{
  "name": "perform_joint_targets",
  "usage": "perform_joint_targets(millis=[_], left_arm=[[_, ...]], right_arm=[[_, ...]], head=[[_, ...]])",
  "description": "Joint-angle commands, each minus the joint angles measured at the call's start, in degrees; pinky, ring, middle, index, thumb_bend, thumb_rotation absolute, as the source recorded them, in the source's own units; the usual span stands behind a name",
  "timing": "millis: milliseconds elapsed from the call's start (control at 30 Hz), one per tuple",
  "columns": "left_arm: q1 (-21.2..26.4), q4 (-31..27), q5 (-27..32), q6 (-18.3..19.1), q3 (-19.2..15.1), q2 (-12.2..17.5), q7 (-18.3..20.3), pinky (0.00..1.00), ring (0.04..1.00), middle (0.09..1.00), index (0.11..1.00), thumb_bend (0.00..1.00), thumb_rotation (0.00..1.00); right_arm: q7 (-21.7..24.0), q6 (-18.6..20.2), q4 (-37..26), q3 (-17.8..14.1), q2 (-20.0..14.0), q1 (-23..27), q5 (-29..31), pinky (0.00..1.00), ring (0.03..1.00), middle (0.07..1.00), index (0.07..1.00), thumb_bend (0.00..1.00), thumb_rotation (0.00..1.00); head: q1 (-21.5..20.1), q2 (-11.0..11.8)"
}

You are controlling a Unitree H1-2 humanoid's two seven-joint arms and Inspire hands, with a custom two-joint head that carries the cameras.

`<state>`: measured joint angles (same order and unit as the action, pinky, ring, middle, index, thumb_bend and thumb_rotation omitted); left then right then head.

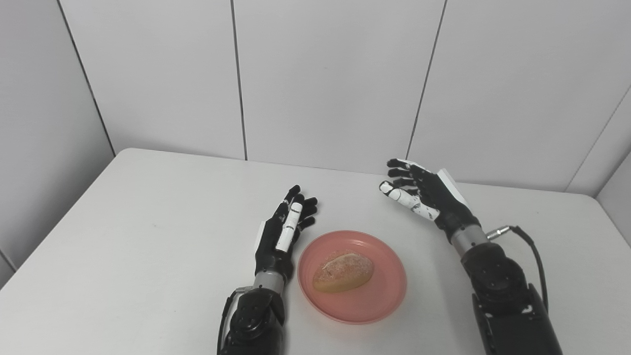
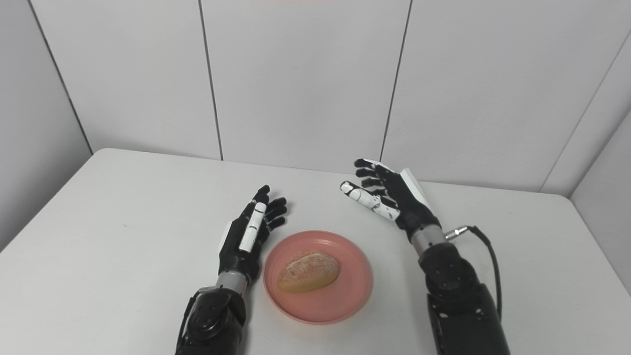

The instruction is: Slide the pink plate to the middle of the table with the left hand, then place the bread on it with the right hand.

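Observation:
The pink plate (image 1: 379, 301) sits on the white table near the front middle. A golden-brown bread roll (image 1: 343, 271) lies in the plate's centre. My left hand (image 1: 284, 229) is open and empty, just left of the plate's rim, fingers pointing away from me. My right hand (image 1: 419, 191) is open and empty, raised behind and to the right of the plate, palm turned left. The same scene shows in the right eye view: the plate (image 2: 345, 298), the bread (image 2: 308, 271), my left hand (image 2: 250, 229) and my right hand (image 2: 387, 192).
The white table (image 1: 148, 236) ends at a grey panelled wall at the back. A black cable (image 1: 530, 246) runs from my right wrist over the table's right side.

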<state>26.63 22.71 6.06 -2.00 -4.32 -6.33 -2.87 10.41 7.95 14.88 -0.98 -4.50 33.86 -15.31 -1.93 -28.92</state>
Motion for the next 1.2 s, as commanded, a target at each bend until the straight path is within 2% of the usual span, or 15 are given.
perform_joint_targets(millis=[0, 133, 167, 233, 300, 433, 533, 733, 833, 933, 1167], left_arm=[[0.9, 0.4, -2.4, -1.5, 0.5, 0.5, -1.8, 0.9, 0.861, 0.861, 0.892, 0.67, 0.8], [1.9, 0.3, -4.2, -2.8, 0.9, 0.7, -2.6, 0.93, 0.897, 0.896, 0.9, 0.63, 0.81], [2.0, 0.4, -4.7, -3.1, 1.2, 0.9, -2.6, 0.94, 0.903, 0.902, 0.901, 0.62, 0.81], [2.3, 0.7, -5.5, -3.7, 1.6, 1.2, -2.7, 0.96, 0.93, 0.932, 0.916, 0.62, 0.82], [2.4, 0.9, -6.3, -3.8, 2.0, 1.4, -2.8, 0.98, 0.952, 0.956, 0.934, 0.63, 0.84], [2.3, 0.1, -8.2, -2.4, 2.9, 2.0, -3.5, 1.0, 0.98, 0.981, 0.946, 0.65, 0.86], [2.4, -0.1, -8.3, -1.1, 3.1, 2.3, -3.3, 1.0, 0.999, 0.999, 0.96, 0.66, 0.85], [3.0, 0.9, -7.4, -0.3, 3.2, 3.2, -2.1, 1.0, 1.0, 1.0, 0.99, 0.67, 0.86], [3.2, 1.1, -6.4, -0.3, 3.2, 3.7, -0.9, 1.0, 1.0, 1.0, 1.0, 0.68, 0.87], [3.3, 1.4, -6.1, -0.3, 3.1, 3.9, -0.2, 1.0, 1.0, 1.0, 1.0, 0.68, 0.88], [2.8, 1.6, -7.1, -3.5, 2.7, 2.2, -3.6, 1.0, 1.0, 0.999, 0.996, 0.64, 0.85]], right_arm=[[-3.2, -3.2, -0.8, -2.6, 1.4, 1.0, 4.4, 0.76, 0.834, 0.854, 0.856, 1.0, 0.97], [-9.0, -4.1, -0.3, -6.0, 5.4, -1.7, 8.7, 0.74, 0.825, 0.839, 0.846, 0.95, 1.0], [-10.5, -4.7, 0.0, -7.1, 6.7, -2.5, 10.2, 0.74, 0.823, 0.837, 0.845, 0.95, 1.0], [-13.0, -6.0, 0.5, -8.6, 8.8, -3.8, 12.4, 0.8, 0.861, 0.871, 0.872, 0.96, 1.0], [-15.2, -7.3, 0.7, -9.6, 10.6, -5.2, 13.9, 0.85, 0.898, 0.916, 0.911, 0.91, 1.0], [-18.1, -9.1, 1.2, -10.2, 12.8, -6.9, 16.1, 0.92, 0.936, 0.953, 0.941, 0.87, 1.0], [-20.7, -12.0, 2.9, -10.1, 14.2, -7.4, 16.3, 0.94, 0.953, 0.965, 0.945, 0.79, 1.0], [-24.2, -17.2, 7.9, -9.6, 15.6, -6.9, 16.5, 0.95, 0.967, 0.971, 0.962, 0.78, 1.0], [-25.4, -19.0, 10.1, -9.0, 15.8, -6.7, 16.2, 0.99, 0.973, 0.972, 0.971, 0.8, 1.0], [-25.8, -20.5, 11.9, -8.4, 15.5, -6.9, 16.2, 0.99, 0.972, 0.972, 0.971, 0.8, 1.0], [-25.4, -20.3, 12.2, -8.0, 14.8, -7.5, 17.6, 0.94, 0.944, 0.962, 0.963, 0.8, 1.0]], head=[[-0.4, -0.1], [-2.5, 0.0], [-4.2, 0.0], [-5.4, 0.0], [-6.5, -0.3], [-8.6, -1.0], [-10.1, -1.7], [-13.1, -2.6], [-13.6, -2.7], [-13.6, -2.8], [-12.2, -3.0]])
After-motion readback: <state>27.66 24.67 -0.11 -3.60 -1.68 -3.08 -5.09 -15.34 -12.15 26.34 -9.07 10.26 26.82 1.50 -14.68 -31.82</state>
